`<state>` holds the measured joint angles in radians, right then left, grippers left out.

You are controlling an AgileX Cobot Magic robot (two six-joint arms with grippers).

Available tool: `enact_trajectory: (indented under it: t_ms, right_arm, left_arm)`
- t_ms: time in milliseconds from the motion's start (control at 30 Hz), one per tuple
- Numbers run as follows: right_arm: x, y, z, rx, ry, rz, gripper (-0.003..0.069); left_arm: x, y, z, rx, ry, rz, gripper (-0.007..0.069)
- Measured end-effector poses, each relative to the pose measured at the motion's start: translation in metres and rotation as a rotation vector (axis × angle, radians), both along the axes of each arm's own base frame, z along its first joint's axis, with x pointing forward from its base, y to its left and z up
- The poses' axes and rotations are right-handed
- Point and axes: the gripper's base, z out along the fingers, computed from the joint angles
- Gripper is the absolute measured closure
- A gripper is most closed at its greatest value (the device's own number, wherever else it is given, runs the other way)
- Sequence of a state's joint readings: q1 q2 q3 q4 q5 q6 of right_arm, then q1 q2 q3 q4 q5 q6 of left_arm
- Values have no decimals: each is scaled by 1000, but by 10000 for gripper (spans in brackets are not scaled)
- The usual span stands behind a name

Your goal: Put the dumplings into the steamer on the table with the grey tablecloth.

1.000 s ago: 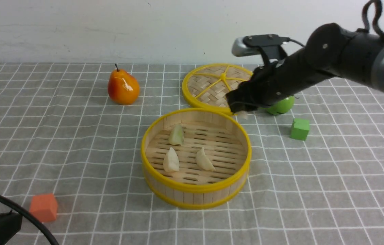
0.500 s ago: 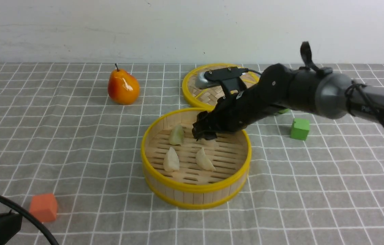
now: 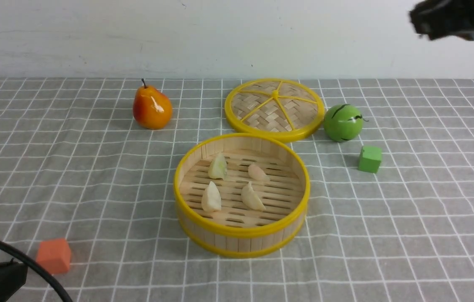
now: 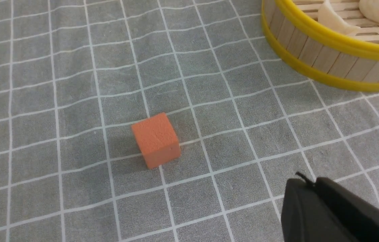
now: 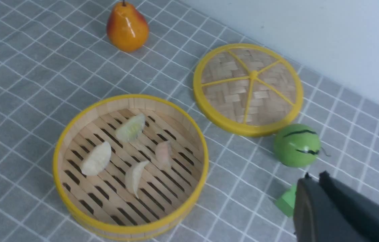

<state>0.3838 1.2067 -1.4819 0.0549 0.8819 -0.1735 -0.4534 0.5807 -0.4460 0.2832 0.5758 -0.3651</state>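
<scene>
steamer (image 3: 241, 231): I see a round bamboo basket w/ yellow rims, upright, open, mid cloth.
greenish dumpling (image 3: 218, 166): inside, rear-left of slat floor.
pinkish dumpling (image 3: 257, 172): inside, rear-right.
left cream dumpling (image 3: 211, 197): inside, front.
right cream dumpling (image 3: 252, 197): beside it, not touching.
tablecloth (image 3: 94, 176): grey, white grid, flat.

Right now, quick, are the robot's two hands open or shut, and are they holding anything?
Left gripper: closed, holding nothing.
Right gripper: closed, holding nothing.
</scene>
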Motion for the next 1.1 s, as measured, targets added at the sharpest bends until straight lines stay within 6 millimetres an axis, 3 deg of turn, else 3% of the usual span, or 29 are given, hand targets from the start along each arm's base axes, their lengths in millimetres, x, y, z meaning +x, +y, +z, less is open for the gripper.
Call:
enact_trajectory:
  t_ms: [67, 167, 267, 300, 467, 533, 567, 700, 900, 1100]
  right_arm:
    - [-40, -19, -2, 9, -100, -14, 678]
    - [-75, -34, -26, 57, -244, -23, 678]
    - [-99, -44, -73, 110, -374, -29, 678]
    - [-104, -46, -77, 129, -426, -31, 678]
    - [-145, -63, -165, 251, -709, -41, 674]
    - [-159, -69, -185, 317, -793, -53, 673]
    - [-172, -76, -209, 394, -886, -69, 671]
    - [-177, -80, -220, 436, -902, -91, 670]
    - [-165, -79, -239, 412, -686, -146, 670]
    - [-166, -84, -258, 259, -561, -256, 670]
  left_arm:
    - [0, 0, 0, 0, 0, 0, 586]
    - [0, 0, 0, 0, 0, 0, 581]
    - [0, 0, 0, 0, 0, 0, 576]
    - [0, 0, 0, 0, 0, 0, 575]
    - [0, 0, 0, 0, 0, 0, 568]
    - [0, 0, 0, 0, 0, 0, 568]
    - [0, 0, 0, 0, 1, 0, 566]
    - [0, 0, -1, 0, 3, 0, 561]
    - [0, 1, -2, 12, 11, 3, 550]
    - [-1, 2, -4, 23, 28, 8, 547]
